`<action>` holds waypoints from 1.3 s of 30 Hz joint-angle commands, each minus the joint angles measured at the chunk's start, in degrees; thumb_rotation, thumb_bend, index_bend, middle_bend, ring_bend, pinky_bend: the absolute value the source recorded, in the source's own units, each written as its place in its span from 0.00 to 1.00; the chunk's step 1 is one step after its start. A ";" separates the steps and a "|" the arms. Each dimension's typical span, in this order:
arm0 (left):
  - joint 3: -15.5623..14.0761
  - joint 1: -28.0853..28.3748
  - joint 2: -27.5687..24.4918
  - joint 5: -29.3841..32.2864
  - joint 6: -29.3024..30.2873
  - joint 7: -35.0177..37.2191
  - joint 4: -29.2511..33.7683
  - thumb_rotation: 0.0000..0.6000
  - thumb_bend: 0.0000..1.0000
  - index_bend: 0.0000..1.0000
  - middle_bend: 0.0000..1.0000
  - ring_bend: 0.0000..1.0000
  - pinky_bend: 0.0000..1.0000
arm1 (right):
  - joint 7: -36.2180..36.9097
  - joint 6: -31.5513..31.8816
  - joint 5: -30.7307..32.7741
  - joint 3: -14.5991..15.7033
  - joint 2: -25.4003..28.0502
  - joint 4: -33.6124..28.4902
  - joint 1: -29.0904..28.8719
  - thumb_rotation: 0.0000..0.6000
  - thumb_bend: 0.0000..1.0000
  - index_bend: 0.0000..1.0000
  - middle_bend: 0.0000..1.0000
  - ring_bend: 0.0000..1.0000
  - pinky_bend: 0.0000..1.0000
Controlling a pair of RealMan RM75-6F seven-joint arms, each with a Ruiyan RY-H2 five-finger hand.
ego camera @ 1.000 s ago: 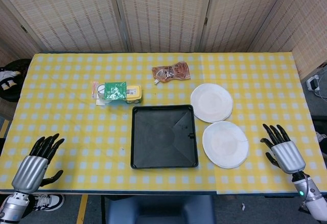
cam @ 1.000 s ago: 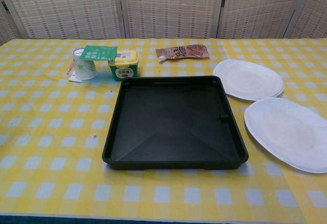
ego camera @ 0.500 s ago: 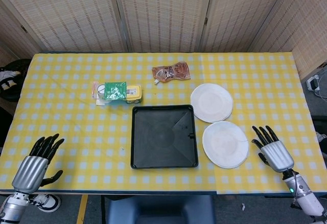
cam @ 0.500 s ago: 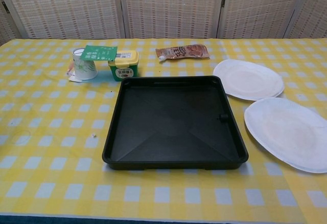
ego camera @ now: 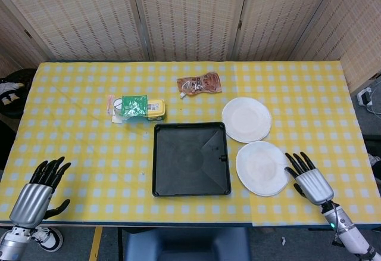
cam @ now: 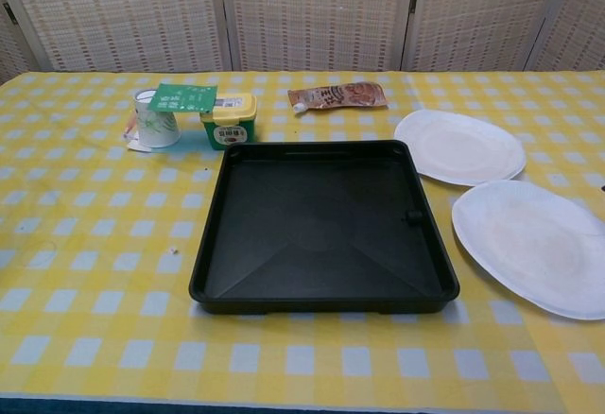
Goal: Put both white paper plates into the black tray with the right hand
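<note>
Two white paper plates lie on the checked cloth right of the black tray (ego camera: 190,159) (cam: 321,225), which holds nothing. The far plate (ego camera: 246,119) (cam: 459,146) just touches the near plate (ego camera: 262,167) (cam: 535,245). My right hand (ego camera: 308,178) is down at the table with fingers spread just right of the near plate, its fingertips close to the plate's rim, holding nothing. My left hand (ego camera: 38,193) stays at the table's front left corner, fingers apart and empty. Only a fingertip of my right hand shows in the chest view.
Behind the tray stand a yellow tub (ego camera: 154,109) (cam: 228,119) and an open cup, with a green packet between them. A brown snack pouch (ego camera: 199,84) (cam: 337,95) lies further back. Woven screens close off the far side.
My right hand has moved left toward the near plate, from the table's right edge to just beside the plate's rim. The left hand has barely moved. Plates and tray are unmoved.
</note>
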State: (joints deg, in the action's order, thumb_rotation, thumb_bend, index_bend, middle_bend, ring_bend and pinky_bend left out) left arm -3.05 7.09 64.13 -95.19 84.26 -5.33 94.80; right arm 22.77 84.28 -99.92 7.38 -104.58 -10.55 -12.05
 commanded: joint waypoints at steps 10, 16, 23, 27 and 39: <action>0.07 -0.19 -0.30 0.01 0.23 0.03 0.17 1.00 0.28 0.00 0.00 0.00 0.00 | 0.12 -1.17 0.06 0.70 -1.55 0.39 -1.10 1.00 0.39 0.30 0.00 0.00 0.00; 0.22 -0.39 -0.28 0.18 0.49 -0.49 0.13 1.00 0.28 0.00 0.00 0.00 0.00 | 0.53 -0.99 0.17 0.82 -2.18 0.39 -1.78 1.00 0.39 0.30 0.00 0.00 0.00; 0.57 -0.69 -0.10 0.52 1.01 -1.24 -0.01 1.00 0.28 0.00 0.00 0.00 0.00 | 1.21 -1.38 0.57 0.67 -3.00 0.58 -2.65 1.00 0.39 0.36 0.02 0.00 0.00; 0.77 -0.73 -0.07 1.08 0.79 -1.67 0.07 1.00 0.41 0.00 0.00 0.00 0.00 | 1.22 -1.49 0.49 0.86 -3.43 0.82 -3.05 1.00 0.40 0.44 0.05 0.01 0.00; 1.80 -1.24 0.32 2.04 2.02 -2.93 -0.19 1.00 0.46 0.00 0.00 0.00 0.00 | 3.00 0.48 0.76 0.67 -4.77 0.93 -4.35 1.00 0.41 0.60 0.17 0.09 0.00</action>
State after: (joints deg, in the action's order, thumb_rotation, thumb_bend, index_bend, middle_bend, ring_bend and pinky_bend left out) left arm -1.30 5.87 64.43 -93.20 86.28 -8.23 94.64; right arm 25.63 84.54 -99.15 8.07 -109.20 -9.67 -16.29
